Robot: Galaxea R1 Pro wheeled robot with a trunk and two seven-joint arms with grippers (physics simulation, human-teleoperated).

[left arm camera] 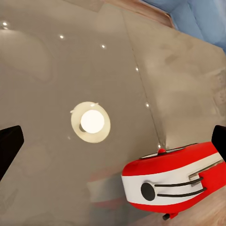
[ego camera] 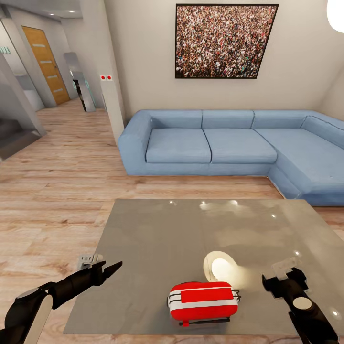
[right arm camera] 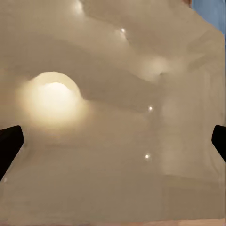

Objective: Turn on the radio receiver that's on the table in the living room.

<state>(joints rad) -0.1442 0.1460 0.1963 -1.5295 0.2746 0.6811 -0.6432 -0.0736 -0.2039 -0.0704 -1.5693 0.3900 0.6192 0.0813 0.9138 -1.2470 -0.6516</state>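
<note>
I stand at the near edge of the large low square table with the glossy grey reflective top [ego camera: 157,239]. The small rounded red radio receiver with white stripes [ego camera: 204,301] sits on this top, close to the near edge and a little toward my right side. In my left wrist view the radio receiver [left arm camera: 176,181] shows its end with a dark round knob and thin dark wires.

My left gripper [ego camera: 109,270] hovers at the left edge of the table, well apart from the radio. Its black fingers are spread wide and hold nothing; in the left wrist view the table surface shows between its fingertips, with the radio at the lower right.

My right gripper [ego camera: 281,278] is over the table, just to the right of the radio and not touching it. It is also wide open and empty in the right wrist view [right arm camera: 113,141].

Beyond the table lies the light wood floor [ego camera: 57,191], then the blue corner sofa [ego camera: 229,145] against the wall, under a framed picture of a crowd [ego camera: 225,40].
</note>
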